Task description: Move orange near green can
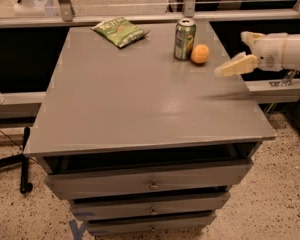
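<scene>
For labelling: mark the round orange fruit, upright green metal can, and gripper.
round orange fruit (200,54), camera view, centre.
upright green metal can (184,40), camera view, side.
gripper (230,54), camera view, between fingertips, right of fruit.

- Robotics test lab: the end effector (231,54) of a white robot arm (290,54), fingers apart, hangs at the frame's right edge over a gray, drawer-fronted counter (140,109).
- Speckled hard floor (270,204) lower right; bare metal framing (65,4) across the top.
</scene>
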Available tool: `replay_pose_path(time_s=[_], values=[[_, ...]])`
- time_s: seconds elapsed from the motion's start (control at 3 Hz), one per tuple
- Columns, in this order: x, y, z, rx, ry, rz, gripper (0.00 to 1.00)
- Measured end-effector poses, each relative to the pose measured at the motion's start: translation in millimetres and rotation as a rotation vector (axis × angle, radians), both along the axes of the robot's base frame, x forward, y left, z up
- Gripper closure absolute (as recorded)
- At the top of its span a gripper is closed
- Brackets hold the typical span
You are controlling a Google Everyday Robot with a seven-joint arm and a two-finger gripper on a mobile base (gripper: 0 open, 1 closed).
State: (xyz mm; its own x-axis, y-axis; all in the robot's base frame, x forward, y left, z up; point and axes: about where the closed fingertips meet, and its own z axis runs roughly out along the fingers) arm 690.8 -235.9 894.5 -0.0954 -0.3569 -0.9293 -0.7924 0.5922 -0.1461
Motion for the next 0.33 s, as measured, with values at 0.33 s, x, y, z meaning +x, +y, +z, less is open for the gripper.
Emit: replay_pose_path(time_s=[0.33], values=[[-8.2, -17.4, 1.5, -0.008, -0.020, -0.015, 0.00]])
